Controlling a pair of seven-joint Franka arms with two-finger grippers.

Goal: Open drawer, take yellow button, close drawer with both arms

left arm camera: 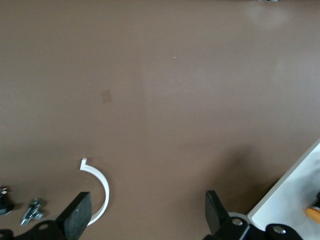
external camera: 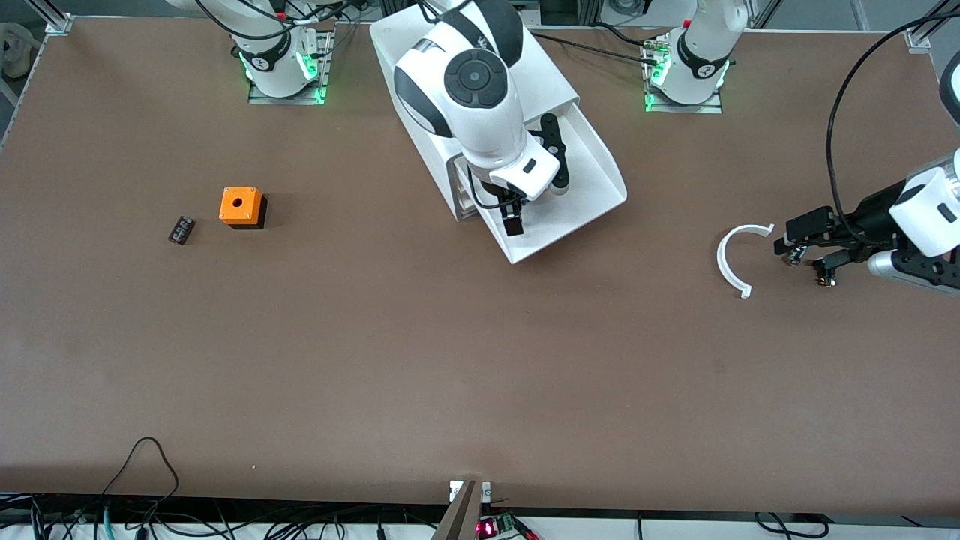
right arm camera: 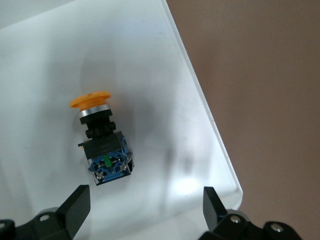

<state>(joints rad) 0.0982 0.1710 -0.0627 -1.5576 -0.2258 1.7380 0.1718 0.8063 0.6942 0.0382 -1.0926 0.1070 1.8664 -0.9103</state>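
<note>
The white cabinet (external camera: pixel 555 82) stands between the two arm bases, its uppermost drawer (external camera: pixel 592 180) pulled out toward the front camera. In the right wrist view the button (right arm camera: pixel 100 140) lies on its side on the drawer floor (right arm camera: pixel 175 60), with an orange cap and a black-blue body. My right gripper (external camera: pixel 534 187) (right arm camera: pixel 146 210) hangs open just above the drawer, the button slightly off the gap between its fingers. In the front view the right hand hides the button. My left gripper (external camera: pixel 804 259) (left arm camera: pixel 147 220) is open and empty, high over the table toward the left arm's end.
A white C-shaped ring (external camera: pixel 739 259) (left arm camera: pixel 97 187) lies on the table beside the left gripper, with small metal screws (left arm camera: pixel 32 212) close by. An orange cube with a hole (external camera: pixel 241 206) and a small black part (external camera: pixel 181 229) sit toward the right arm's end.
</note>
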